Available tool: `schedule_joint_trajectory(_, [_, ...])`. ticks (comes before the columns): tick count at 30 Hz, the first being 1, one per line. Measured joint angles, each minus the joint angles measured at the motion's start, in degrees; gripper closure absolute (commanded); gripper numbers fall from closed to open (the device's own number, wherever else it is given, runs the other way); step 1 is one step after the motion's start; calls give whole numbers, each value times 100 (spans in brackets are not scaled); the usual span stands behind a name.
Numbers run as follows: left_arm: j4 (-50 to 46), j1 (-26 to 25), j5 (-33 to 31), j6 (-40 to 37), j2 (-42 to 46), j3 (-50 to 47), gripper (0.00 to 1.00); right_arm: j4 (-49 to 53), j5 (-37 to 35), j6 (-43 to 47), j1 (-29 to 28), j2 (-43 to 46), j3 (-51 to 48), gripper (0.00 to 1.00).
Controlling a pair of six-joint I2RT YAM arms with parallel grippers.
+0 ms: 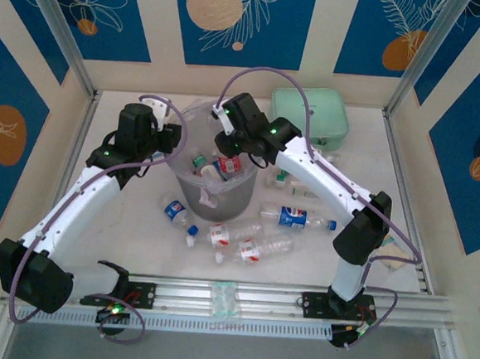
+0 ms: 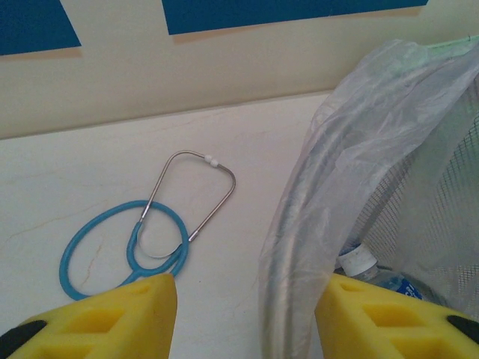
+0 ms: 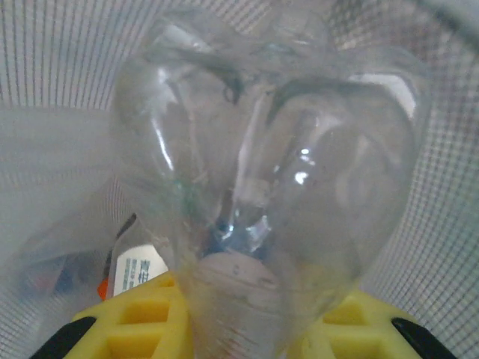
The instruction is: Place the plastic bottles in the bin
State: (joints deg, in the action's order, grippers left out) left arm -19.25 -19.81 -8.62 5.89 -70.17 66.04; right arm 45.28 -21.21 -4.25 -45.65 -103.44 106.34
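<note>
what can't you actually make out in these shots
- Right wrist view: the clear bottle in the right claw is blurred and too close; its label and cap cannot be made out there.
- Top view: how many bottles lie in the bin; the right arm covers the opening.
- Left wrist view: whether the left claw touches the bin's rim; the lower edge cuts that off.

In your right wrist view, the clear bottle [image 3: 269, 187] is so close that it looks blurry. You cannot make out its label. Its near end runs off the bottom edge.

In your left wrist view, the bin [image 2: 278, 254] is cut off at the right edge. A bottle cap [image 2: 358, 259] shows plainly inside. A yellow finger [image 2: 120, 314] of the left gripper [image 2: 248, 278] hides part of the stethoscope [image 2: 133, 254].
</note>
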Motion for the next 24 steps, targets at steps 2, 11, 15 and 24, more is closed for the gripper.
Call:
schedule_joint_trajectory(2, [0,-4,-2,0,0,0,49,105,4,11,0,-4,-55,94])
schedule_joint_trajectory(11, [9,-24,-48,0,0,-2,49,118,-26,-2,24,-529,-221,60])
schedule_joint_trajectory(15, [28,-33,-66,-2,0,-11,50,39,26,-68,31,-553,-337,29])
schedule_joint_trajectory(24, [39,-59,-107,-37,0,-11,50,-177,323,-201,28,-306,-337,8])
